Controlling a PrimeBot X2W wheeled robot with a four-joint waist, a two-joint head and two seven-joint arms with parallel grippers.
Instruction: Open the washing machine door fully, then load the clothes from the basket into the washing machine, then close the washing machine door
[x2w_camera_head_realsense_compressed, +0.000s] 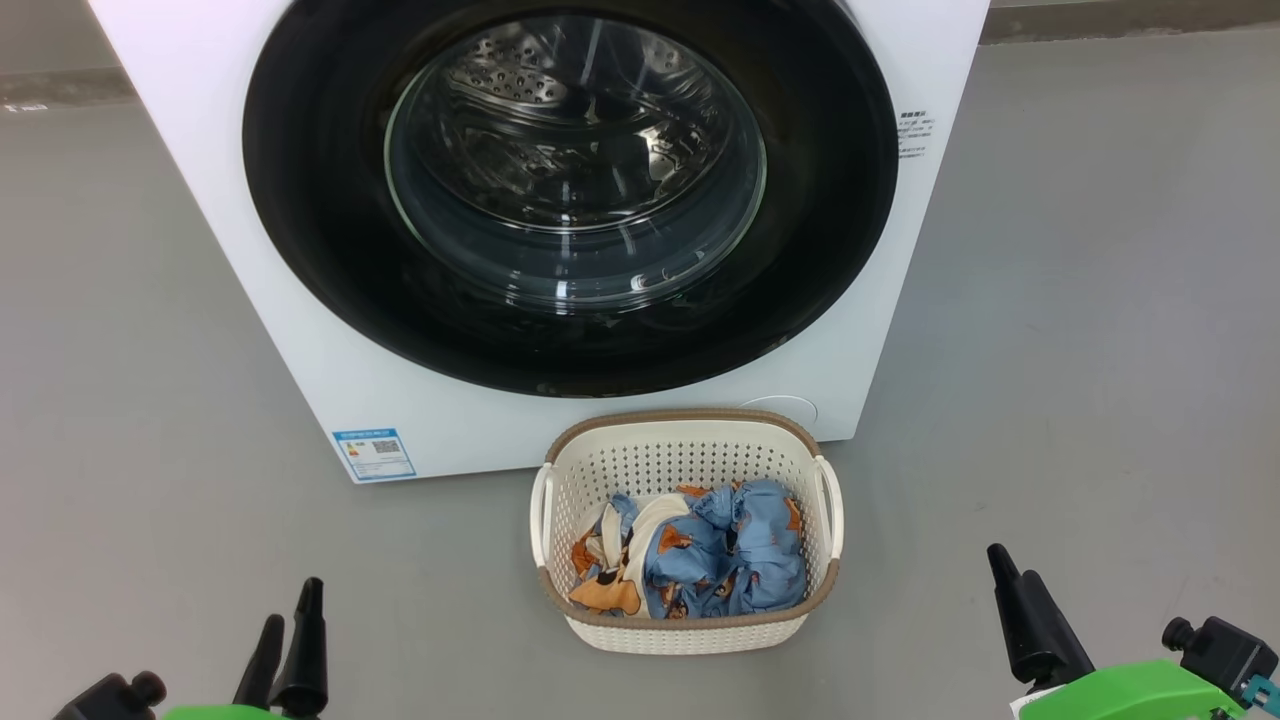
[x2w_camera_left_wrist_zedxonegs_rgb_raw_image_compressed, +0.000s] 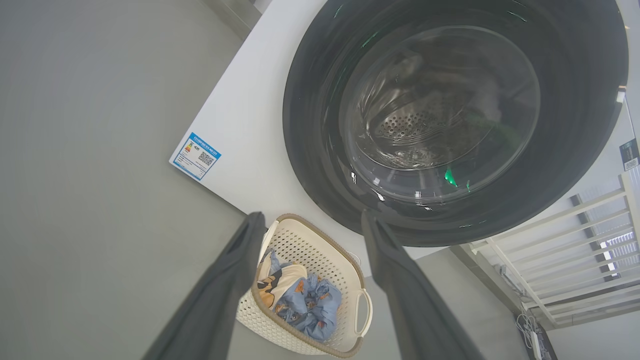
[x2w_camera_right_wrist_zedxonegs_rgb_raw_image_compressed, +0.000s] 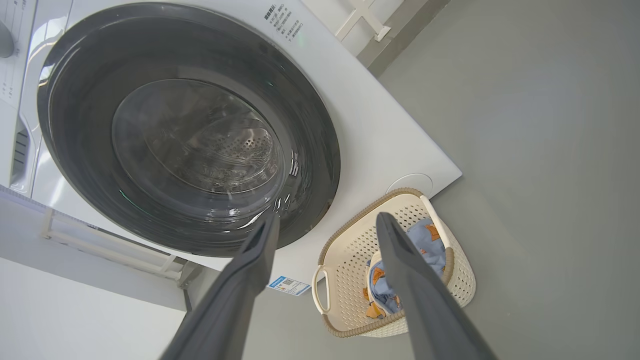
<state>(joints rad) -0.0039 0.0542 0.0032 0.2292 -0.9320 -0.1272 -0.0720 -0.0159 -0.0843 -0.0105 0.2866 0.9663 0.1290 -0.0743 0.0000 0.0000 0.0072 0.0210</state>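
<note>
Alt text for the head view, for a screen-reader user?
A big white front-loading washing machine, its round black-rimmed glass door shut, stands on a grey floor. Before it sits a small cream perforated plastic basket holding crumpled light-blue patterned clothes. The left gripper and right gripper show at the bottom corners, jaws open.

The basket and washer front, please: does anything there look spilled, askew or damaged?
Nothing stands out. The basket stands upright on the floor before the washing machine, the clothes lie wholly inside it, and the washing machine door looks shut, its glass unbroken.
</note>
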